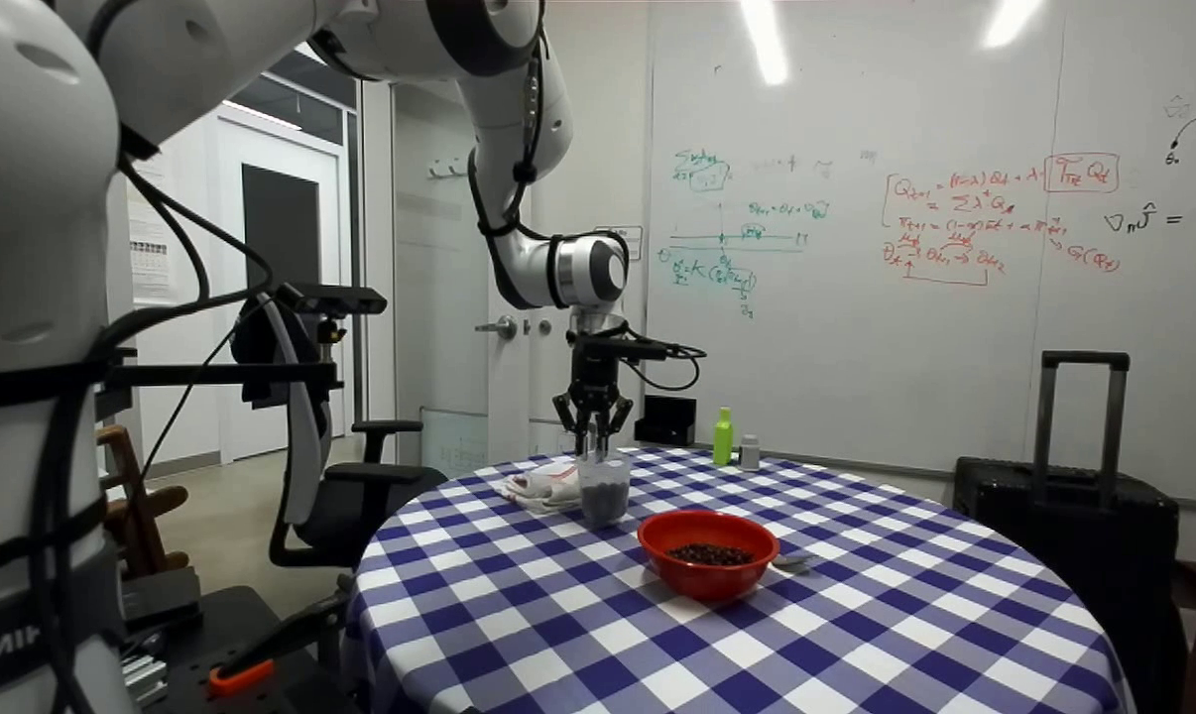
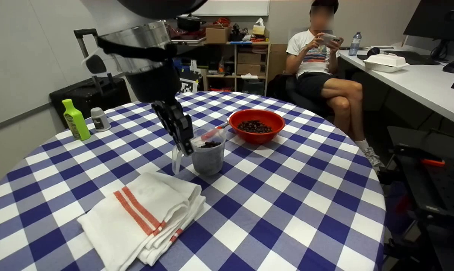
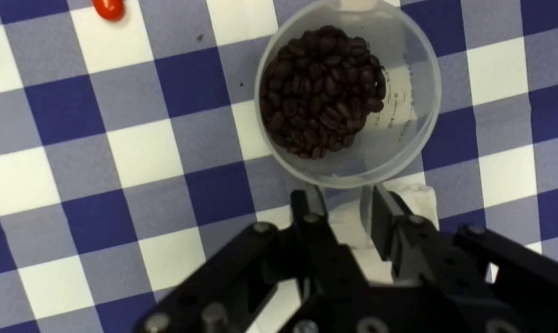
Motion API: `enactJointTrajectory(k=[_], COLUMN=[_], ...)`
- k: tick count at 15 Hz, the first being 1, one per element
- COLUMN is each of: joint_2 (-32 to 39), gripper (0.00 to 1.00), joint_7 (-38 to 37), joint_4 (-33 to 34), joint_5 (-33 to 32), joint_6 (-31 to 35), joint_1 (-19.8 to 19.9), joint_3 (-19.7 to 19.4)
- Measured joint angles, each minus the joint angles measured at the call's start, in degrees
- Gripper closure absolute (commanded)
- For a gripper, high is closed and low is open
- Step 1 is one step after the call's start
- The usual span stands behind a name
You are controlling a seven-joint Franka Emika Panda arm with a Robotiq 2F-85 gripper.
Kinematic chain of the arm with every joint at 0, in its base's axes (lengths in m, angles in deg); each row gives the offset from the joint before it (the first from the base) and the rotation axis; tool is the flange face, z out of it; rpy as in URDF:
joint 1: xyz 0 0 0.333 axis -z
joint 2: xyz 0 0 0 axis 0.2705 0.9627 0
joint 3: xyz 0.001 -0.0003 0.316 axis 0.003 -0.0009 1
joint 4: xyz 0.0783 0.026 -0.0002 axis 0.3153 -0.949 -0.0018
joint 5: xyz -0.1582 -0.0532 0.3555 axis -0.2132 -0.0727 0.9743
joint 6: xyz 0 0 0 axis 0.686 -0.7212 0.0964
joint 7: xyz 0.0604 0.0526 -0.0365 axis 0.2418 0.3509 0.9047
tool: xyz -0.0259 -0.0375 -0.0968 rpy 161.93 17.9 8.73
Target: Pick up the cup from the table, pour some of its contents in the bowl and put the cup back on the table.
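Black and jointed, the gripper [image 3: 346, 203] is being shown closest to the camera in the wrist view, filling the bottom of the frame. Its fingers [image 3: 383, 226] are being seen parted, with the clear handle [image 2: 176, 163] of the cup [image 2: 209, 162] being framed between them; the handle is being gripped. Translucent and upright, the cup is being supported by the blue-and-white checkered tabletop [image 2: 287, 214], at the top of the wrist view, right of centre, and near the middle of both exterior views. Dark coffee beans [image 3: 325, 92] are being held in the cup, and more are being held in the red bowl [image 1: 709, 585], which is being seen right of the cup in both exterior views. A metal utensil [image 1: 794, 563] is being shown just right of the bowl in an exterior view. A folded white towel [image 2: 136, 222] is being displayed at the lower left of an exterior view, with a green bottle [image 2: 76, 120] and a small grey container [image 2: 100, 119] being seen at the upper left. At the upper right, a phone [image 2: 329, 38] is being held by a seated person [image 2: 311, 64]. Above the cup, the gripper is being supported by the white robot arm [image 1: 519, 149]
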Motion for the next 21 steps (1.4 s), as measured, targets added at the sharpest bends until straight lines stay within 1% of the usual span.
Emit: enactJointTrajectory(k=[2, 4, 6, 8, 11, 13, 18, 21], joint_2=[-1.26, -3.34, -6.16, -9.12, -12.17, -13.19, -14.73, -16.41], gripper=[0.93, 0.93, 0.93, 0.93, 0.93, 0.93, 0.93, 0.93], joint_7=[2.42, 6.21, 9.59, 11.25, 13.54, 15.97, 21.56, 25.67], joint_4=[0.62, 1.37, 1.99, 2.13, 2.1, 1.99, 0.43, -1.61], joint_5=[3.93, 9.34, 13.41, 14.54, 14.56, 15.36, 20.54, 21.35], joint_6=[-0.11, -1.06, -3.28, -5.78, -9.2, -11.74, -16.28, -20.07], joint_1=[1.35, 3.85, 6.38, 8.26, 9.52, 10.2, 12.05, 13.23], joint_3=[1.31, 2.92, 3.49, 2.87, 0.98, 0.45, -0.4, -1.53])
